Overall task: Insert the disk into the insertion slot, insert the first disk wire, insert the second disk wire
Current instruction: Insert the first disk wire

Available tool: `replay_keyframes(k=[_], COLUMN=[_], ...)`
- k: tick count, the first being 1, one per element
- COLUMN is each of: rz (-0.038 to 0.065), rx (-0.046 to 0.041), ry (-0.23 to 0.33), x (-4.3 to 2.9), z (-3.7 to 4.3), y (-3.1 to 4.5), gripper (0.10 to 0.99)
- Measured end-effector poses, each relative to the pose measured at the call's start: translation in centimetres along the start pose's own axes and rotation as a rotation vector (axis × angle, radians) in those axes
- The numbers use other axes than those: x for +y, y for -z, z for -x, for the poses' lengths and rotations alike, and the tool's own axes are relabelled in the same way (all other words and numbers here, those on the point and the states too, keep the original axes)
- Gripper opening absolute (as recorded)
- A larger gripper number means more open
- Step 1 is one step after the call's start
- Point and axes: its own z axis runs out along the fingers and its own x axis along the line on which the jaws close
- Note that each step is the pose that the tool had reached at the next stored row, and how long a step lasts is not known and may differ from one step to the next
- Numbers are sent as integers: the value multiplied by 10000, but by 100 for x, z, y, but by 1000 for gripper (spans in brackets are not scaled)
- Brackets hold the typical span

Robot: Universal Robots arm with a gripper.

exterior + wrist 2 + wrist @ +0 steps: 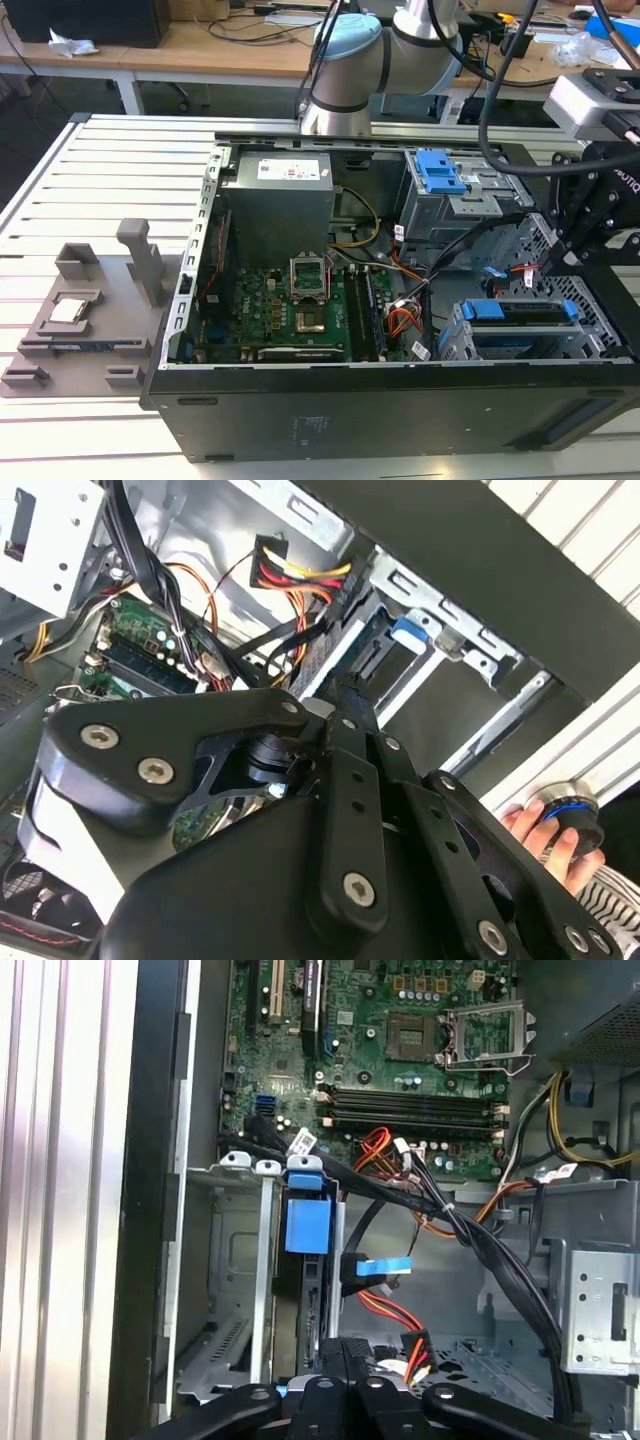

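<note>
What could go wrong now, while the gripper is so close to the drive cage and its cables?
1. Loose black cables and a blue-tabbed connector hang across the insertion slot beside the disk. The gripper is close to them and might snag one.
2. A person's hand rests close by in the second wrist view; a sideways move could strike it.

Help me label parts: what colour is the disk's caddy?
The caddy is bright blue, clearest in the first wrist view.
</note>
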Motion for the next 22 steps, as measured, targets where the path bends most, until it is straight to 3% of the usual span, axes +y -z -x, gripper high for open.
replay_keyframes(k=[6, 14, 18, 22], rz=[0, 0, -1, -1], rx=[11, 15, 16, 16], ry=[259, 359, 377, 385], x=[-98, -101, -101, -101], z=[105, 113, 113, 113], y=[-28, -29, -29, -30], gripper=[106, 106, 361, 361])
